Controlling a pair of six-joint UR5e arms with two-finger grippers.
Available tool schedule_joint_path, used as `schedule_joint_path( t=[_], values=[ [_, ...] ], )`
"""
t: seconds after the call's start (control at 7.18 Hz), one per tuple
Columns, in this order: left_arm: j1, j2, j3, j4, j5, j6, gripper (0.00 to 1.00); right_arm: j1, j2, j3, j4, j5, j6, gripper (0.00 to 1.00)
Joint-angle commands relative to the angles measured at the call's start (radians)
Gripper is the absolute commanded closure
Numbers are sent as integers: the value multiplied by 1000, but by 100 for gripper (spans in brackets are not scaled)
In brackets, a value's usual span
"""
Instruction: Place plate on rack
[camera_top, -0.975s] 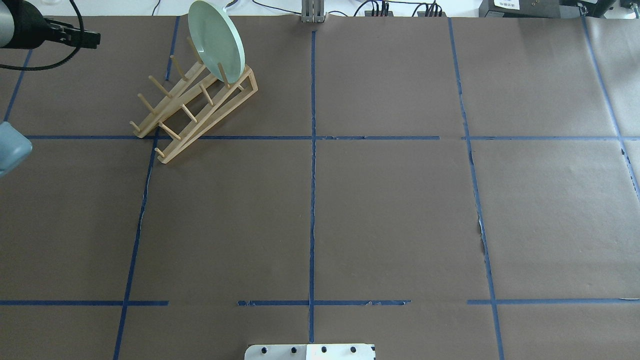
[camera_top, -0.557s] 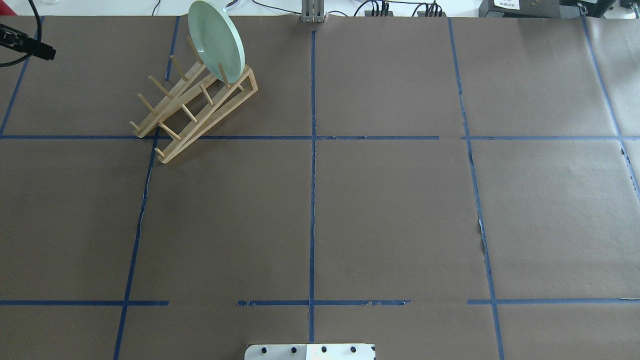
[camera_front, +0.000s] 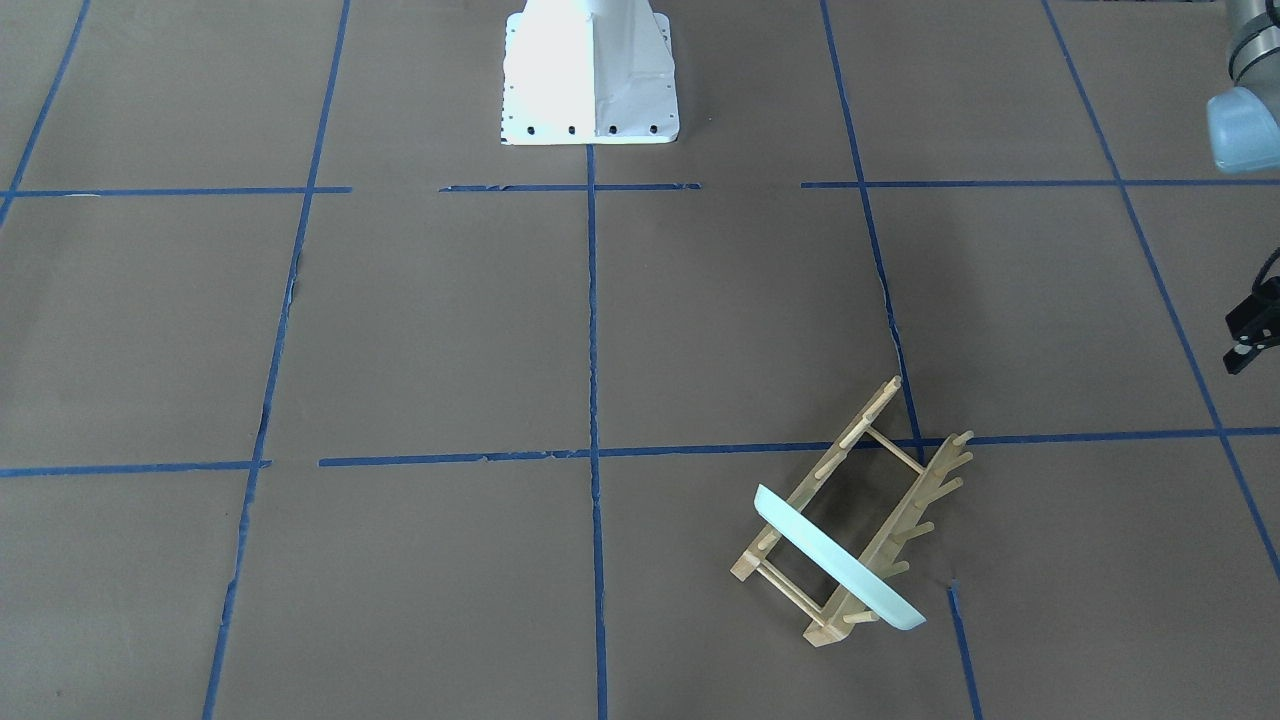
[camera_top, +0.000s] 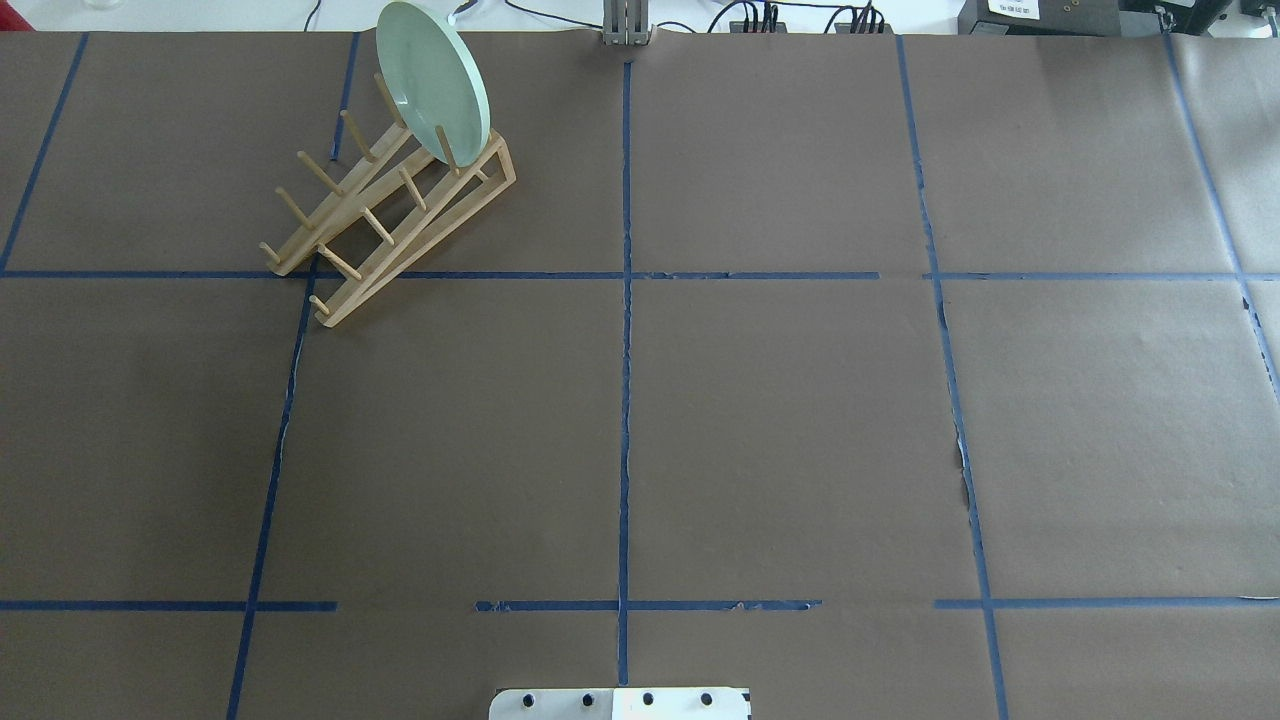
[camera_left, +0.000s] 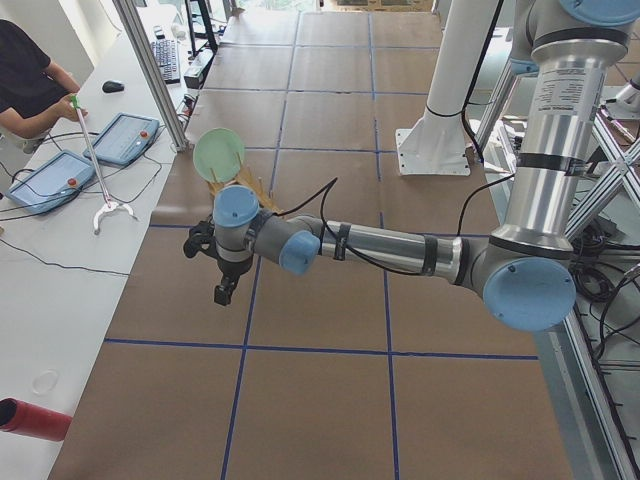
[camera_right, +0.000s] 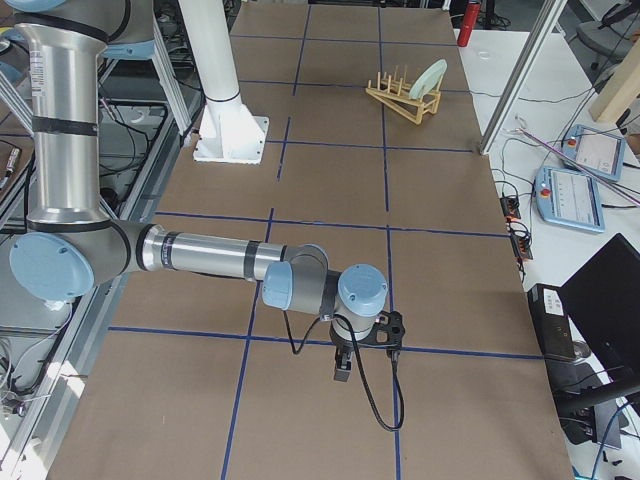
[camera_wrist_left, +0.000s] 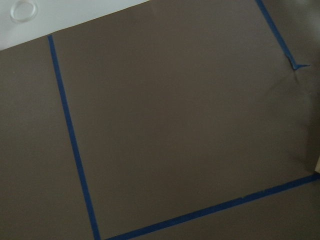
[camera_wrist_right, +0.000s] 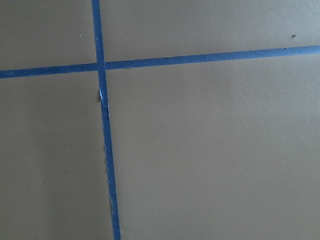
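Observation:
The pale mint-green plate (camera_top: 432, 80) stands on edge between the pegs at the far end of the light wood rack (camera_top: 390, 215), at the table's far left. Both also show in the front view, the plate (camera_front: 840, 560) on the rack (camera_front: 870, 470). No gripper touches them. My left gripper (camera_front: 1245, 345) pokes in at the front view's right edge, well off the rack; it hangs over bare paper in the exterior left view (camera_left: 222, 292). I cannot tell whether it is open or shut. My right gripper (camera_right: 343, 368) shows only in the exterior right view, far from the rack; I cannot tell its state.
The table is covered in brown paper with blue tape lines. The white robot base (camera_front: 590, 75) stands at the near middle edge. An operator (camera_left: 30, 80), tablets (camera_left: 125, 137) and a red cylinder (camera_left: 30, 418) are at the side table along the far edge.
My left arm has drawn back to the left and left the overhead view. The plate and the rack have not moved.

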Motion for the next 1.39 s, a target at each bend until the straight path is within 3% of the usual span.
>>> schedule_joint_path(
  t=[0.0, 0.28, 0.56, 0.84, 1.25],
  values=[
    [-56, 132, 24, 7, -29, 23, 0, 0, 0, -1, 0, 0, 2, 0],
    [-73, 174, -29, 138, -32, 23, 0, 0, 0, -1, 0, 0, 0, 0],
    [-95, 173, -160, 314, -26, 23, 0, 0, 0, -1, 0, 0, 0, 0],
    [-131, 168, -148, 326, -23, 171, 0, 0, 0, 1, 0, 0, 2, 0],
    [-131, 177, -143, 335, -29, 207, 0, 0, 0, 1, 0, 0, 0, 0]
  ],
)
